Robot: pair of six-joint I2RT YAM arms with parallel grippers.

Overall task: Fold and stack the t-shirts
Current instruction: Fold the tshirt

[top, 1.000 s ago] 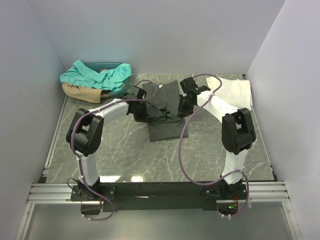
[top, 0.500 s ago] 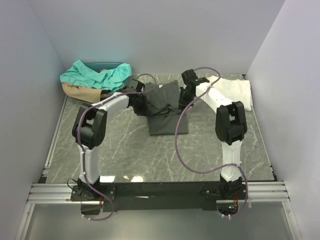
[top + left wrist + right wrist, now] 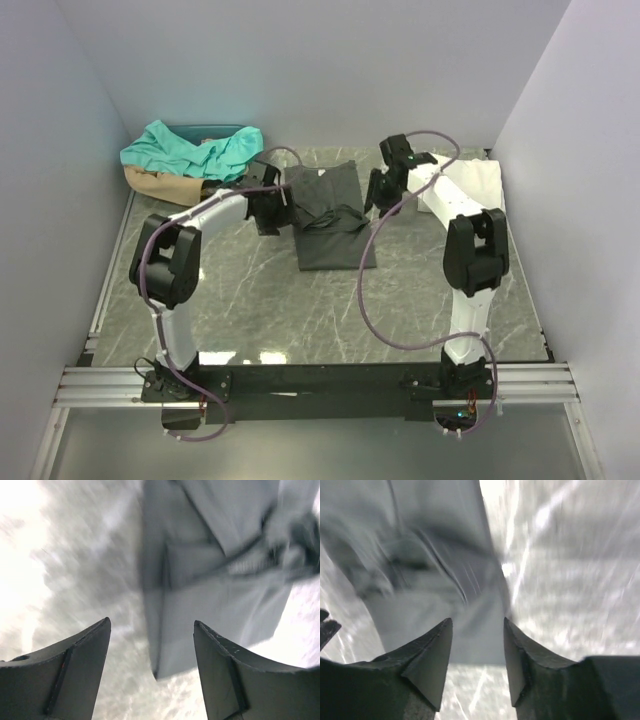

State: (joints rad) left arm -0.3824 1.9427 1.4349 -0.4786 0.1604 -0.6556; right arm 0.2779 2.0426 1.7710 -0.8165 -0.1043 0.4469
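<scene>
Find the left claw (image 3: 152, 625) with jaws apart and nothing between them. Find the right claw (image 3: 477, 622) likewise spread and empty. Look just right of the left claw and just left of the right one for the dark charcoal t-shirt (image 3: 335, 232), flat on the bench (image 3: 250, 300) as a narrow folded rectangle, rumpled across its middle.

Treat the step in hand as probably taking hold of this fold again. After letting go, lift both claws straight up before swinging outward, to avoid catching an edge and reopening the fold. Check the ridge of cloth ahead of the left claw. If loose, smooth with fingers together, stroking toward the near hem. Keep the purple cable (image 3: 362, 290) from sweeping the shirt's right edge.

For stacking, pinch all layers at opposite sides, carry level, and set down square. Take the white t-shirt (image 3: 472, 180), right of the right claw and partly under that arm, as the likely partner. Leave the teal t-shirt (image 3: 190, 145) and tan t-shirt (image 3: 150, 183), heaped well left of the left claw, for later.
</scene>
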